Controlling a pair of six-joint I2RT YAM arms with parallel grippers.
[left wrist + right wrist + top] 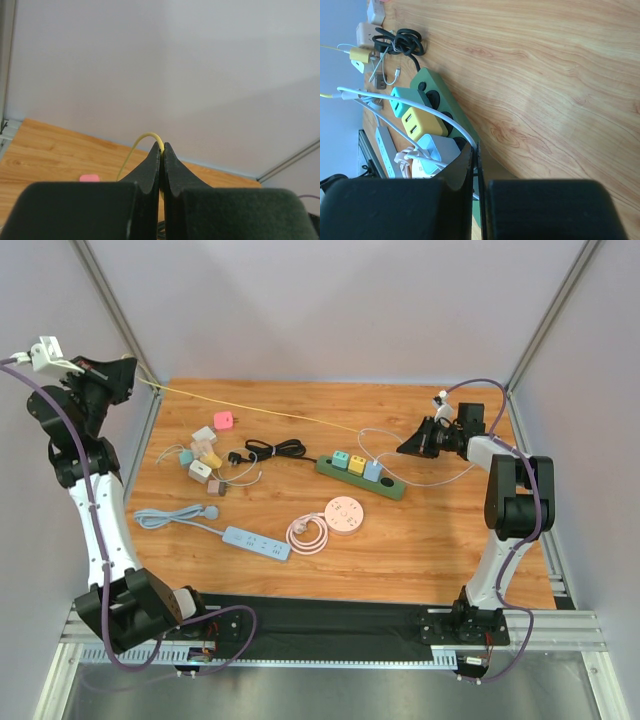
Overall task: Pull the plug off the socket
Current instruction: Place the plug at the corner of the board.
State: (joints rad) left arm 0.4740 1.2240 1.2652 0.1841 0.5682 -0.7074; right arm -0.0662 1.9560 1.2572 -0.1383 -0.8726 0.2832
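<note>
My left gripper (135, 377) is raised high at the back left, shut on a thin yellow cable (250, 406); in the left wrist view the cable (142, 137) loops out from between the closed fingertips of the left gripper (162, 146). The yellow cable stretches taut over the table to a white cable's end (340, 93). My right gripper (403, 449) is shut on that white cable (435, 112), just above the green power strip (395, 487). Teal (400, 100), yellow (417, 122) and pale blue (437, 150) plugs sit in the power strip (427, 80).
A round pink-white socket (345, 513) with a coiled cord and a light blue power strip (255, 542) lie near the front. A black cable (275, 448), a pink adapter (223, 420) and several small adapters (205, 460) lie at the back left.
</note>
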